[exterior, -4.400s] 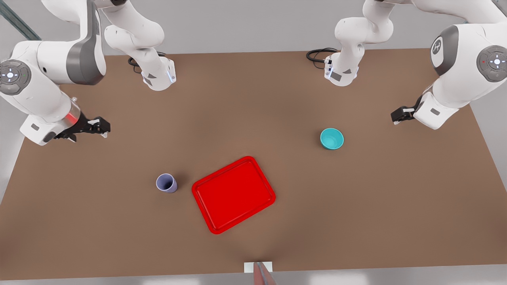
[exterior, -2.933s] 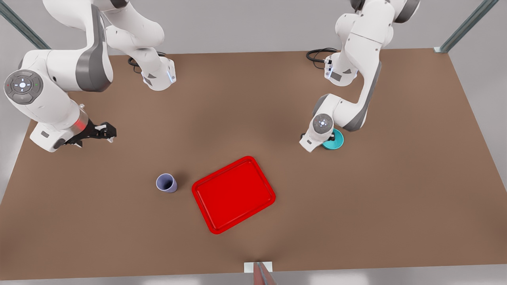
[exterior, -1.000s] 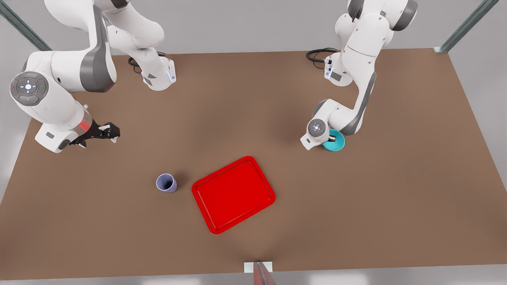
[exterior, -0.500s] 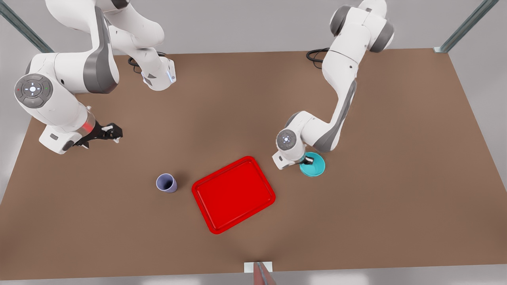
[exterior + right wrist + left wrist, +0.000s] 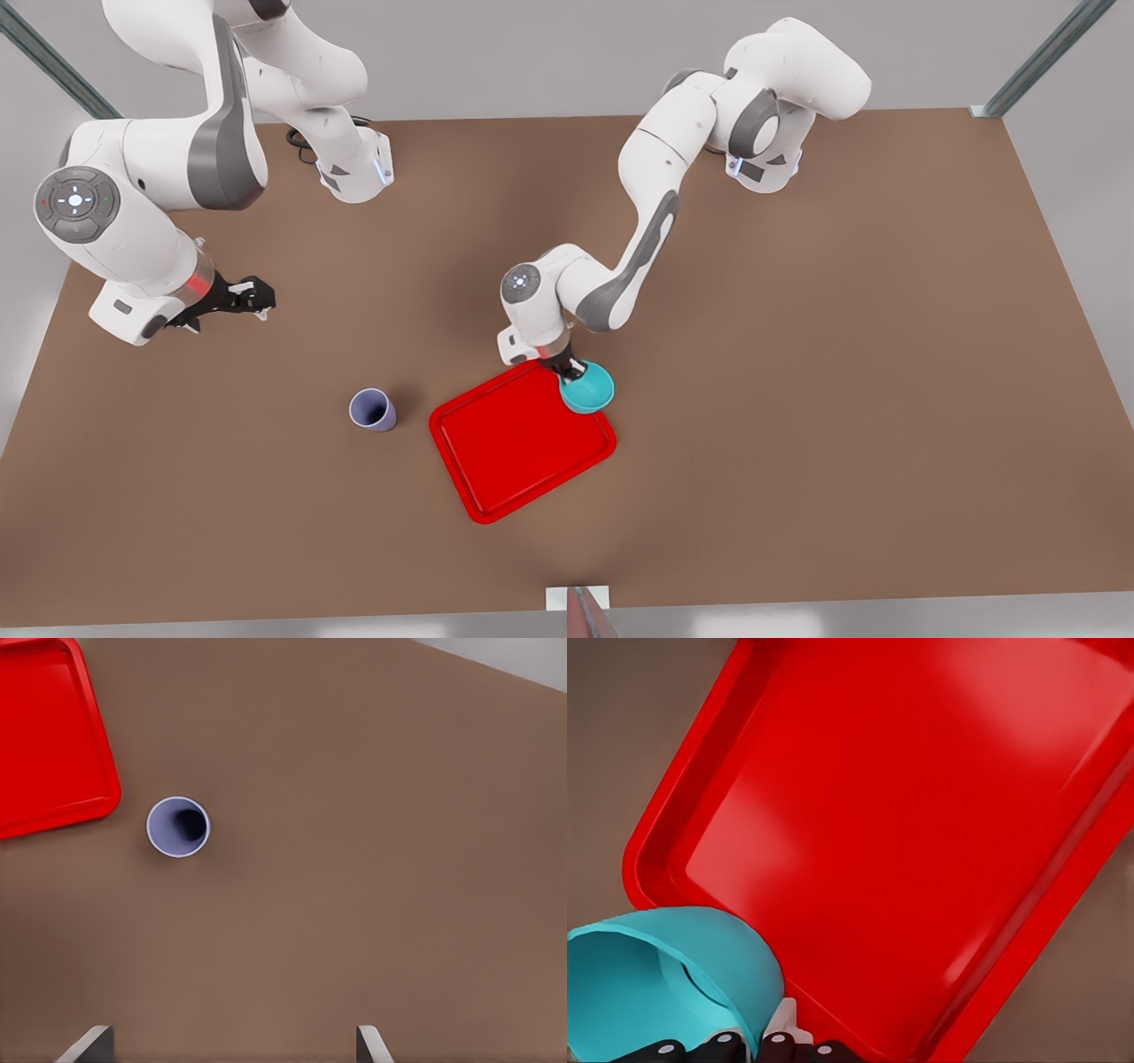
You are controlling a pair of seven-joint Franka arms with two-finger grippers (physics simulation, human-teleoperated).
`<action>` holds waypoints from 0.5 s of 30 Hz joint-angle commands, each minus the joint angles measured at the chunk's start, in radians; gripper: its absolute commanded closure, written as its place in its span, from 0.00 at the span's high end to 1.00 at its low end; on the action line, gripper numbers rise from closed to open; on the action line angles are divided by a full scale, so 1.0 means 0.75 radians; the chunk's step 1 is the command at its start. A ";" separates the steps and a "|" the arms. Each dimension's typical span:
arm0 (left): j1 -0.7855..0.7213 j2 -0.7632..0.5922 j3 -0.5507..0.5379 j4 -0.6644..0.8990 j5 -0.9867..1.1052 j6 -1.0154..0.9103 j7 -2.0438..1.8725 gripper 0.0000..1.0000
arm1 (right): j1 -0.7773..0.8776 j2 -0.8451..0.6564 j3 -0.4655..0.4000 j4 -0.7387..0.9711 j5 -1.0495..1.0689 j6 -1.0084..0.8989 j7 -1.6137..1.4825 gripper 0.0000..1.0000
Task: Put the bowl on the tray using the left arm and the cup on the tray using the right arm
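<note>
One bowl [image 5: 588, 390], one cup [image 5: 372, 410] and one tray [image 5: 523, 436] are seen on the brown worktop [image 5: 842, 354]. The bowl is gripped at its rim by the left end effector [image 5: 567, 365], above the tray's far corner. The cup stands beside the tray, well apart from the spread-fingered right end effector [image 5: 252, 297].

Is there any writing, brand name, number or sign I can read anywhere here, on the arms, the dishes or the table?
None can be read.
The bowl, cup and tray are plain, with no print.
The round grey caps on the arm joints carry small lit dots and marks, not letters.
The small dark patches on the arm bases are too small to read.
</note>
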State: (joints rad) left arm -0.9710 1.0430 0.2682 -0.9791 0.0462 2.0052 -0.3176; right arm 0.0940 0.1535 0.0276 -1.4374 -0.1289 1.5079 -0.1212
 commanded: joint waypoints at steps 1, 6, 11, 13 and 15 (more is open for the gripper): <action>0.000 0.002 0.000 0.005 -0.148 0.008 0.010 0.21 | -0.001 0.000 0.000 0.000 0.000 0.000 0.000 1.00; -0.055 0.008 -0.002 0.021 -0.201 0.014 0.012 0.21 | -0.001 0.002 0.000 0.000 0.000 0.000 0.000 1.00; -0.090 0.082 0.000 0.078 -0.213 0.110 0.008 0.21 | -0.001 0.002 0.000 0.000 0.000 -0.002 0.000 1.00; -0.098 0.104 0.000 0.076 -0.213 0.145 0.004 0.21 | -0.001 0.002 0.000 0.004 -0.002 -0.002 0.000 1.00; -0.100 0.105 0.000 0.076 -0.213 0.141 0.000 1.00 | -0.001 0.004 0.002 0.004 0.000 0.000 0.002 1.00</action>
State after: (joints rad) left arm -1.0462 1.1201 0.2684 -0.9233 -0.0326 2.1050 -0.3135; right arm 0.0948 0.1565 0.0292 -1.4343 -0.1289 1.5079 -0.1211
